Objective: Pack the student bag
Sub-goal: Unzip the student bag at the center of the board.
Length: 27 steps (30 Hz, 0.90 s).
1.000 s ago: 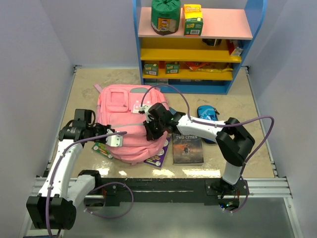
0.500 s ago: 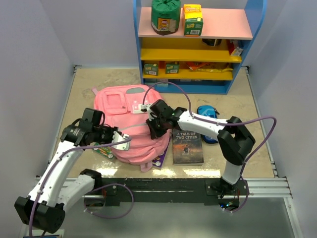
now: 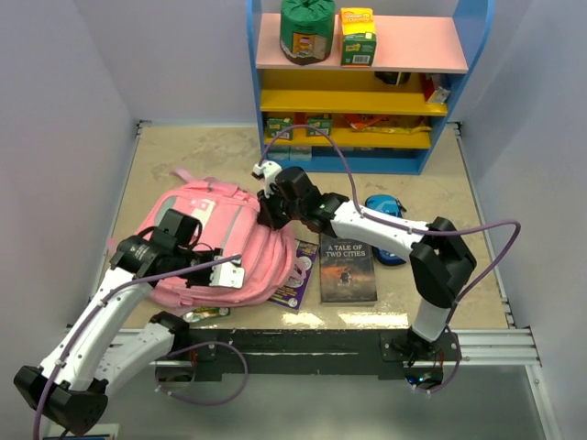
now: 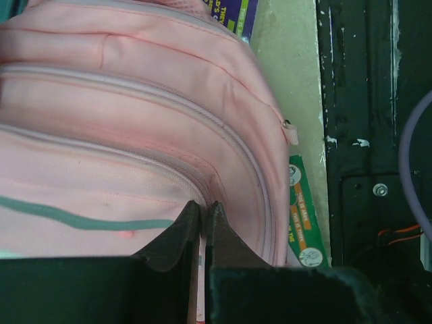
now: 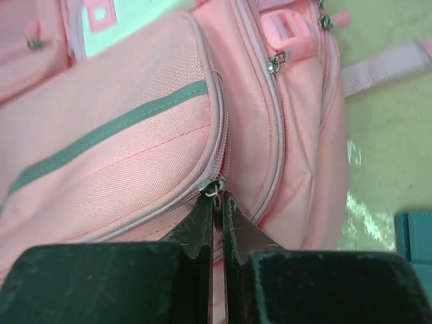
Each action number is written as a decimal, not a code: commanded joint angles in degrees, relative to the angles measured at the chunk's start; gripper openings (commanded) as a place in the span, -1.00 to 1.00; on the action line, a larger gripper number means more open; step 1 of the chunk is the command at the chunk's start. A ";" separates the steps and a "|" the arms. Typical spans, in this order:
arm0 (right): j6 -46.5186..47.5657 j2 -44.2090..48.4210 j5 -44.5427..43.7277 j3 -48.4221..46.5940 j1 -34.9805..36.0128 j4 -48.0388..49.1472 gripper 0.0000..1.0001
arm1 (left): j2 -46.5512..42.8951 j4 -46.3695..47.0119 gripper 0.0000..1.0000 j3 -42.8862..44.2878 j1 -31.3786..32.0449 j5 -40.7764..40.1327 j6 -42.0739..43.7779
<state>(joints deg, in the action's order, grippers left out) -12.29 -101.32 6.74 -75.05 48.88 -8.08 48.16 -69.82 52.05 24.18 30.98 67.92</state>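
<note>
Bag (image 3: 243, 234) lies slumped on the table (image 3: 183, 156), soft, limp, probably light. Left tool (image 4: 202, 208) pinches its fabric tight; right tool (image 5: 214, 202) is clamped on a zip pull (image 5: 212, 187), the surest hold.

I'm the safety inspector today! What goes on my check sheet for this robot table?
Surface: beige table, a bit scuffed.
Job's things: pink student bag lying on the table.
Clutter: book, purple booklet partly under the bag, blue pencil case, green packet.
Grippers: left gripper and right gripper both shut on the bag; the right pinches a zip pull.
Cables: purple cables loop along both arms.
Surroundings: blue shelf unit holding boxes; pale walls.
</note>
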 commanded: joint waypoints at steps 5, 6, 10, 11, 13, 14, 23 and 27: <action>2.27 0.33 -4.11 -4.78 -1.07 9.83 -1.00 | -6.49 11.35 -1.00 -4.23 1.48 1.20 -6.12; 2.27 0.68 -4.11 -3.63 -1.07 10.09 -1.00 | -6.94 14.77 -1.00 -5.02 1.48 -0.12 -6.74; 2.45 2.70 -4.46 1.91 -1.07 11.33 -1.00 | -6.42 18.67 -1.00 -7.31 1.39 -3.91 -9.82; 2.45 3.14 -4.02 3.40 -1.07 11.42 -1.00 | -6.24 19.28 -1.00 -7.40 1.39 -3.39 -10.78; 2.36 3.75 -3.23 4.90 -0.81 11.59 -1.00 | -6.15 21.12 -1.00 -8.02 1.39 -1.29 -12.36; 2.45 4.11 -2.97 5.26 -0.46 11.50 -1.00 | -5.98 21.74 -1.00 -8.19 1.39 -0.75 -13.07; 1.93 12.54 -0.16 10.97 1.21 9.92 -1.00 | -4.48 28.07 -1.00 -12.67 1.48 -3.47 -15.80; 1.40 13.25 1.34 11.94 2.18 8.34 -1.00 | -4.39 31.06 -1.00 -14.17 1.48 -4.00 -18.00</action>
<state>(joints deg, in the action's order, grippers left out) -10.02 -90.48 4.05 -63.44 49.60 -1.23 43.40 -46.94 38.89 25.63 28.10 52.93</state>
